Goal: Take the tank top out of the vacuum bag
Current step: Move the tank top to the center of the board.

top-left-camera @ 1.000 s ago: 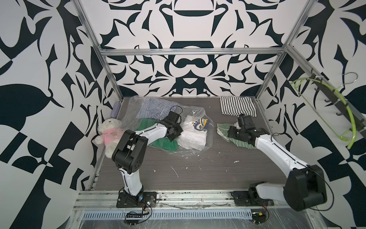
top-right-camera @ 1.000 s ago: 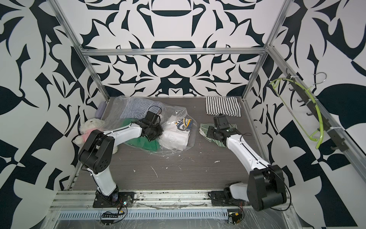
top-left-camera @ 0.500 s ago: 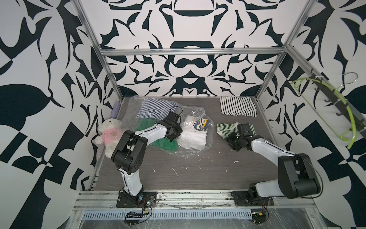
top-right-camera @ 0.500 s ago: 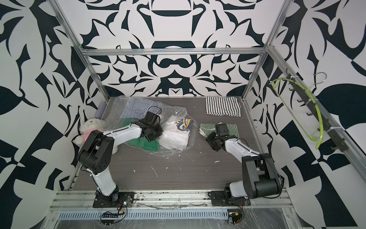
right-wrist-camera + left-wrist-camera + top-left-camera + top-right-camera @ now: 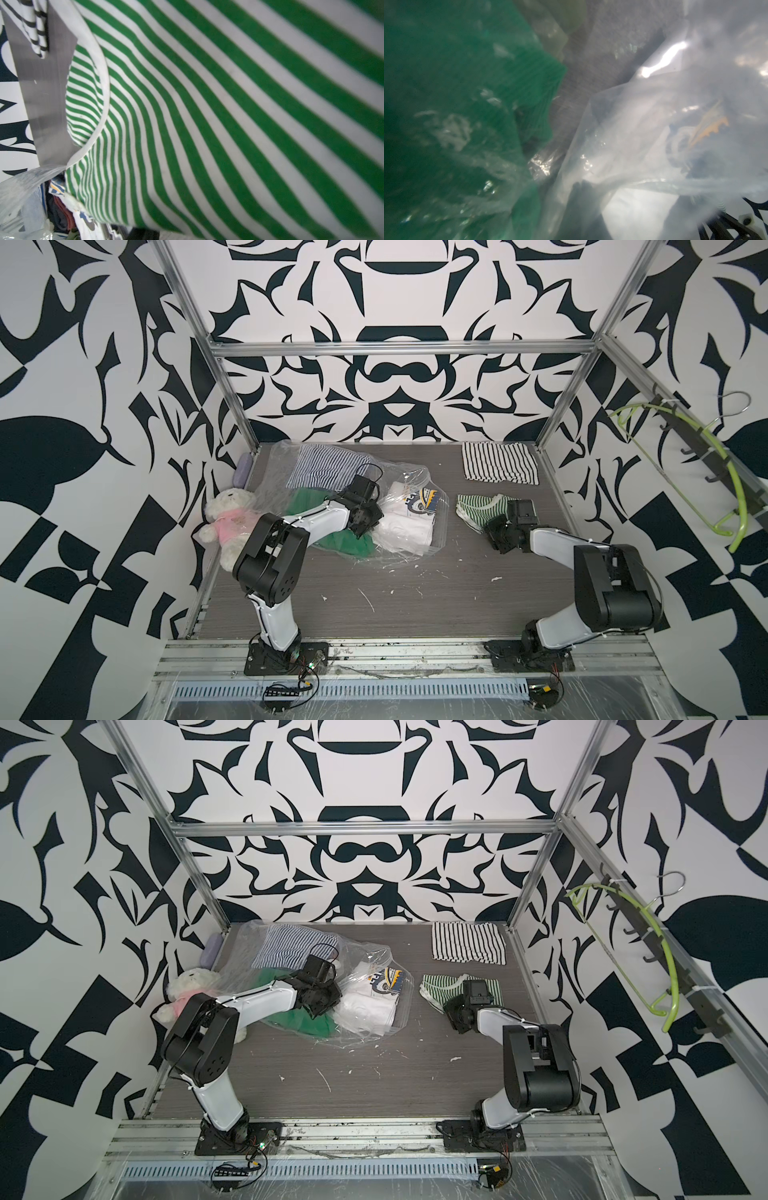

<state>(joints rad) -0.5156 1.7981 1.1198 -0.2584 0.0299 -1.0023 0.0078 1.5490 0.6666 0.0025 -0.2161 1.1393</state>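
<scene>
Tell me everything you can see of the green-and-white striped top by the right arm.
The green-and-white striped top looks like soft knit, with a white-bound curved opening. It lies crumpled on the grey table, just outside the vacuum bag, in front of the folded black-striped garment. The right gripper sits at its near edge; a grip cannot be confirmed.

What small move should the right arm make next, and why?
Probably lift the right gripper a little off the green-striped tank top and draw it back. The top already lies on the table, apart from the vacuum bag, so it seems out. Whether the jaws hold cloth cannot be seen; if so, open first.
</scene>
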